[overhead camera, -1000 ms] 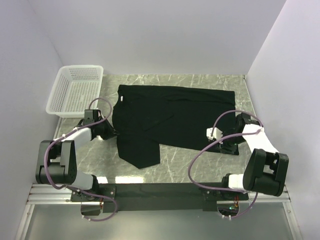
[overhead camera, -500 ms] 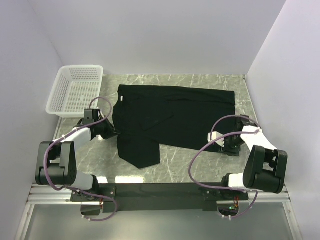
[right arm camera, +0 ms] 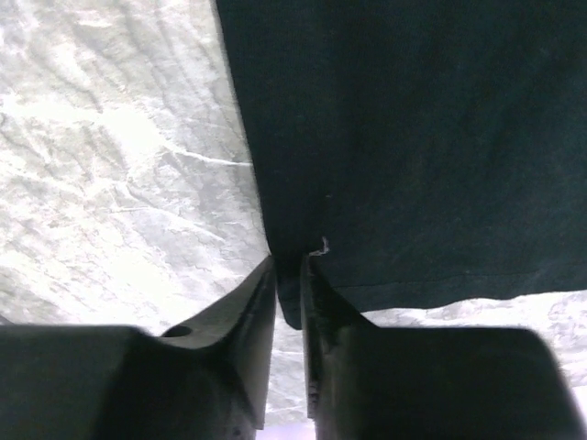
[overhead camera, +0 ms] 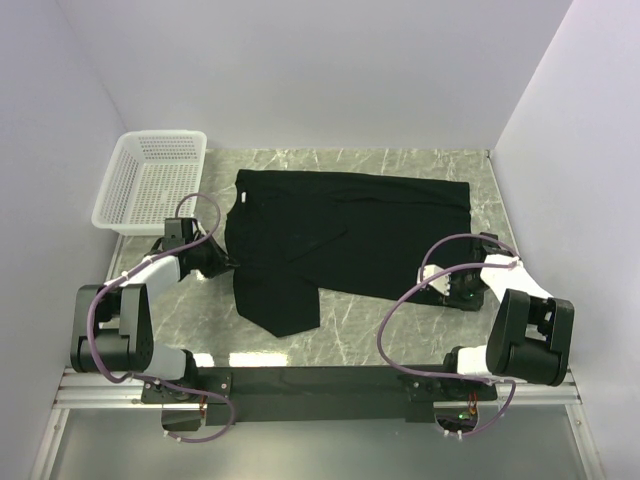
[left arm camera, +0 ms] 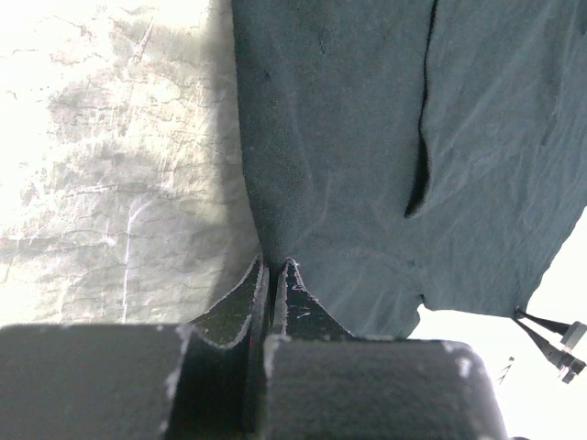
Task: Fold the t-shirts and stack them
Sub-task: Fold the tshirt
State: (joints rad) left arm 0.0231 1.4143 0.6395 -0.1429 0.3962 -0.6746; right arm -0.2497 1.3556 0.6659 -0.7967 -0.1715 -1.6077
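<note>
The black short-sleeved cloth t-shirt [overhead camera: 345,230] lies spread flat across the middle of the grey marbled table [overhead camera: 400,330], collar end toward the left edge and hem toward the right edge, with one sleeve trailing toward the near edge on the left; it is not yet folded. The white plastic mesh basket [overhead camera: 118,196] sits at the far left corner, apart from the cloth. The left gripper [left arm camera: 272,267] is closed to a narrow slit on the shirt's left border, where the shoulder meets the trailing sleeve, with a thin edge of fabric pinched between its fingers. The right gripper [right arm camera: 290,262] is likewise clamped nearly together on the near right corner of the hem, a lip of cloth showing between the fingers. The fabric looks light, limp and thin, creasing easily, so it should drape and sag between the two pinch points instead of holding a line, and it may drag on the marble if moved low. Holds at corners and seams, as here, seem best, since a doubled hem gives the fingers more to bite; a shallow pinch on a single layer could slip out once the cloth takes tension
</note>
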